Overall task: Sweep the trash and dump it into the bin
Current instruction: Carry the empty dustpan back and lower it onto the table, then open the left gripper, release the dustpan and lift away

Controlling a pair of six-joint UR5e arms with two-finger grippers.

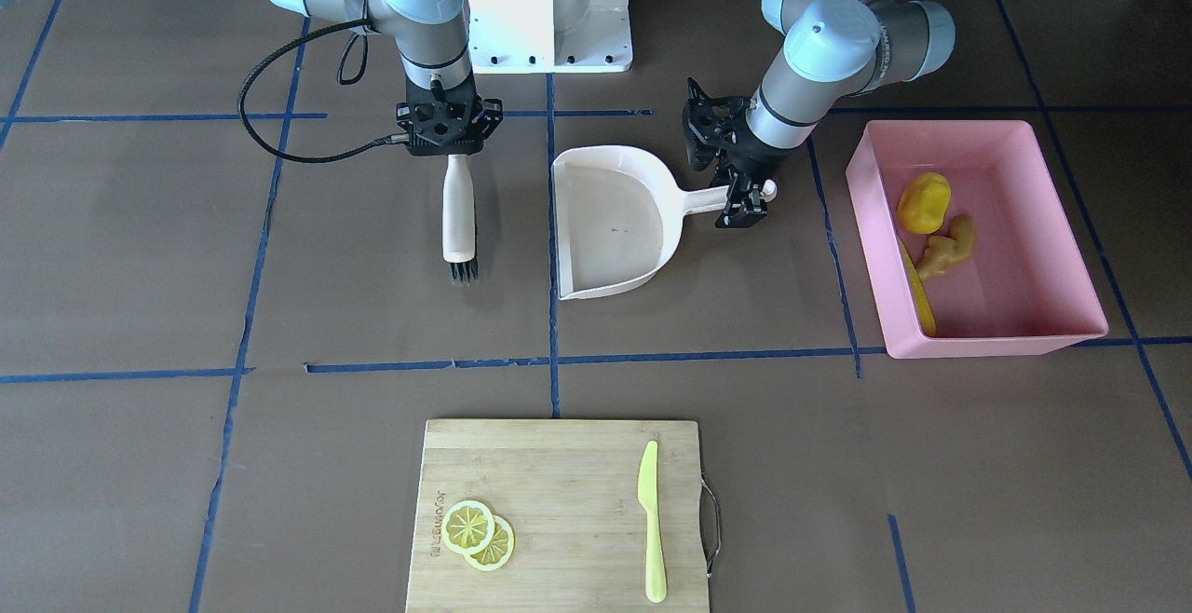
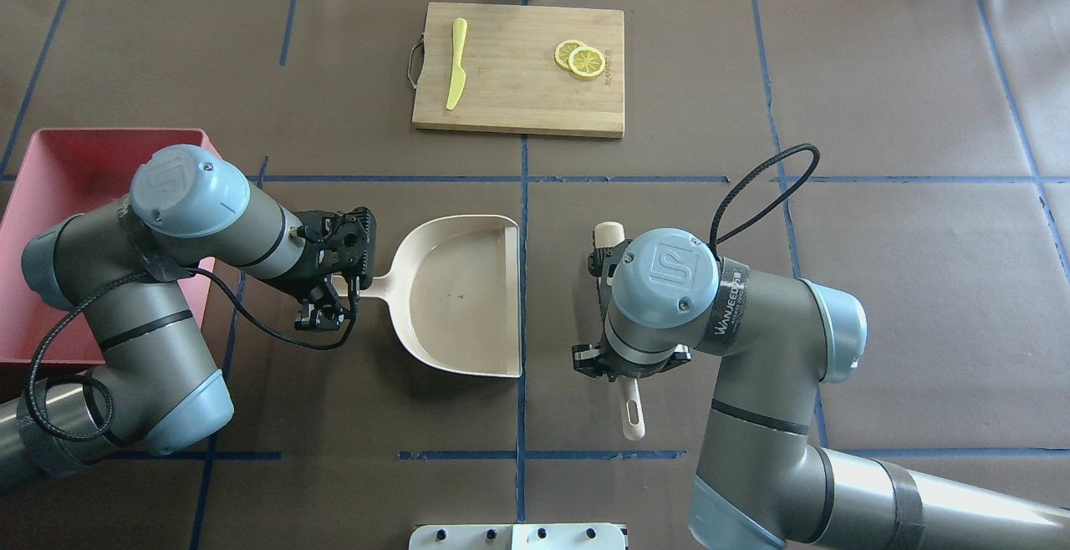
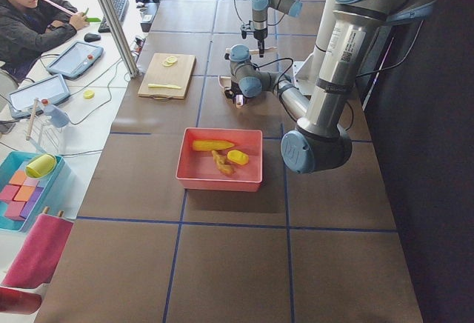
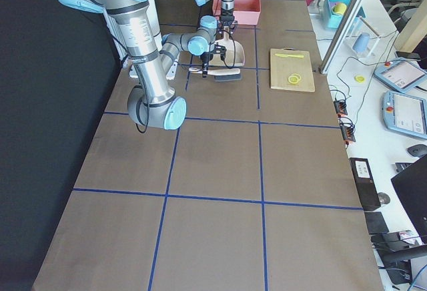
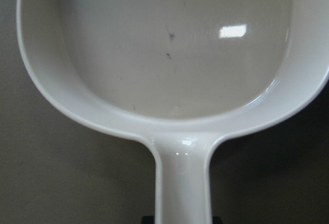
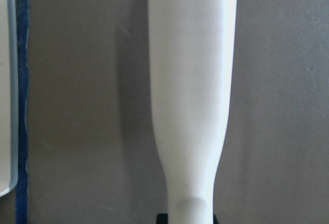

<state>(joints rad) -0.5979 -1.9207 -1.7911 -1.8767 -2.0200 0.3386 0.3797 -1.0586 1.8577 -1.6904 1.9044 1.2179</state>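
The trash lies in the pink bin (image 1: 987, 345): a rounded yellow lump (image 1: 924, 201), a tan ginger root (image 1: 948, 248) and a corn cob (image 1: 920, 292) against one wall. The cream dustpan (image 1: 615, 222) rests flat and empty on the table beside the bin. My left gripper (image 1: 745, 203) is opening around its handle, which runs to the bottom edge of the left wrist view (image 5: 182, 183). My right gripper (image 1: 450, 143) is shut on the handle of the white brush (image 1: 458, 212), whose dark-bristled end points toward the cutting board.
A bamboo cutting board (image 1: 559, 473) sits on the operators' side with two lemon slices (image 1: 478, 534) and a yellow-green plastic knife (image 1: 652, 520). The robot's white base (image 1: 549, 7) stands between the arms. A seated person (image 3: 29, 19) is at a desk beyond the table.
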